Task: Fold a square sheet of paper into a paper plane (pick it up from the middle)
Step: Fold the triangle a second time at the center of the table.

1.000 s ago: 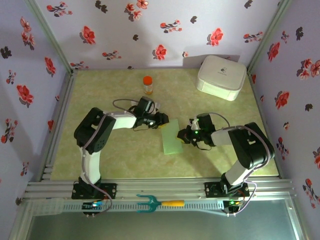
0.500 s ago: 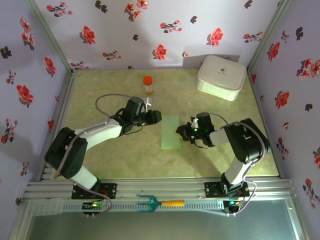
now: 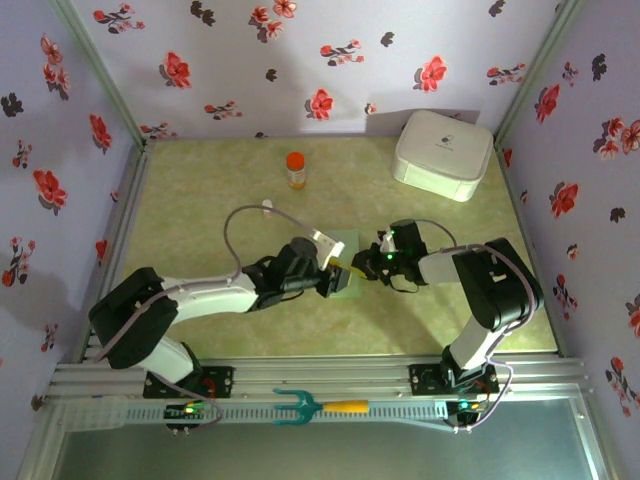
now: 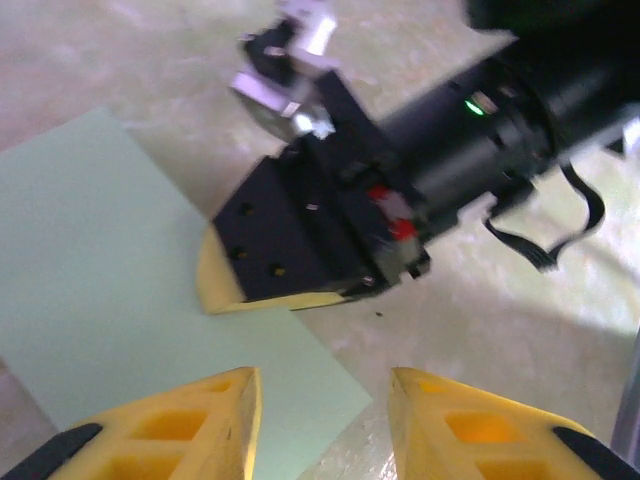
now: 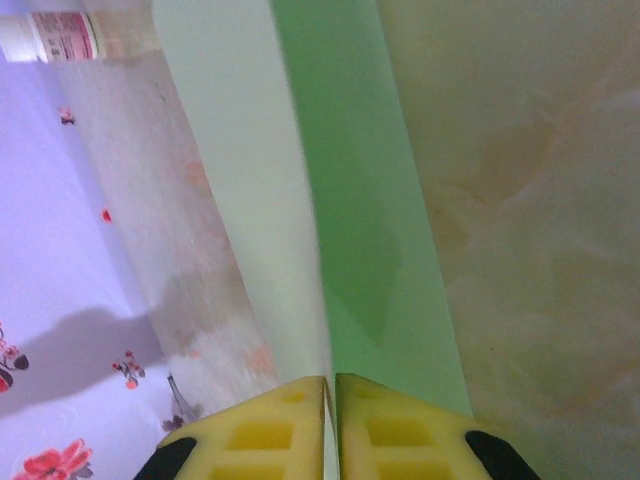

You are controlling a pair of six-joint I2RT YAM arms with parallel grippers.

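The square sheet of paper (image 3: pixel 346 243) is pale mint green and lies as a narrow strip at the middle of the table. In the right wrist view the paper (image 5: pixel 350 200) runs away from the fingers, one layer raised on edge. My right gripper (image 3: pixel 358 267) is shut on the paper's right edge (image 5: pixel 331 383). My left gripper (image 3: pixel 334 281) reaches in from the left and covers the strip's near end. It stands open (image 4: pixel 325 405) just above the paper's near corner (image 4: pixel 120 260), nothing between its fingers. The right gripper's fingers (image 4: pixel 290 250) sit close ahead of it.
A white rounded box (image 3: pixel 443 152) stands at the back right. An orange-capped bottle (image 3: pixel 295 169) stands at the back centre, a small white-capped one at the right wrist view's top left (image 5: pixel 60 35). A teal fork tool with a yellow handle (image 3: pixel 312 406) lies on the front rail.
My left arm has swung from the strip's far left side down to its near end, next to the right gripper. The right gripper stays on the paper's right edge.
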